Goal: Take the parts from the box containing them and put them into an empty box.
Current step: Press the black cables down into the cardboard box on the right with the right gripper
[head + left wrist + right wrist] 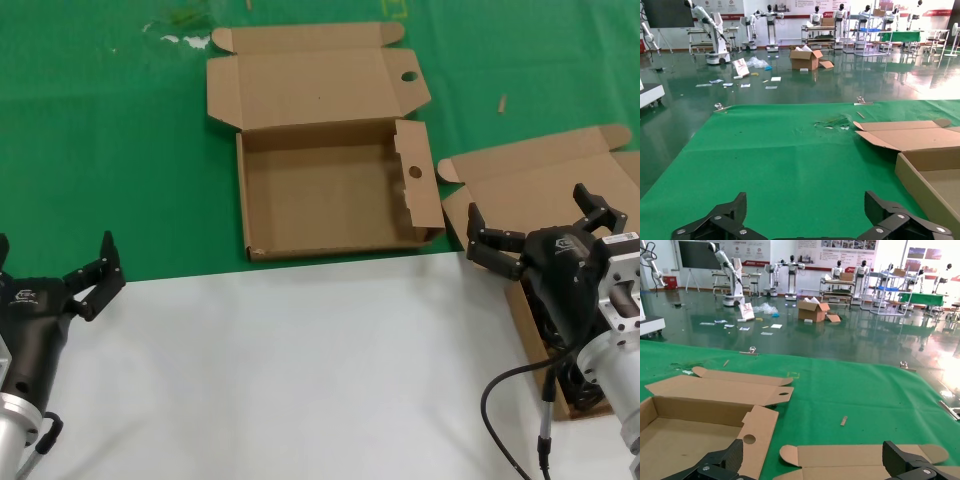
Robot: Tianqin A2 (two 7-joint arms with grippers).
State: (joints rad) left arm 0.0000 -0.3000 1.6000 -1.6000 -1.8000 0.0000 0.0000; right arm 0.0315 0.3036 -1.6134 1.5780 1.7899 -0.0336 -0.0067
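Note:
The empty box (pixel 330 190) lies open on the green mat, with a round hole in its lid tab and one in its side flap; it also shows as a brown wall (pixel 927 175) and a holed flap (pixel 752 432). The box containing the parts (pixel 530 185) sits at the right, its plain lid (pixel 860 456) folded back. My right gripper (pixel 528 208) hangs open over this box and hides most of its inside. Only a dark bit of the black cable parts (pixel 583 388) shows by the arm. My left gripper (pixel 55 255) waits open at the near left, over the mat's edge.
A white surface (pixel 300 370) covers the near half of the table and the green mat (pixel 100 130) the far half. My own thick black cable (pixel 500 400) loops beside the right arm. A small scrap (pixel 502 102) lies on the mat at the back right.

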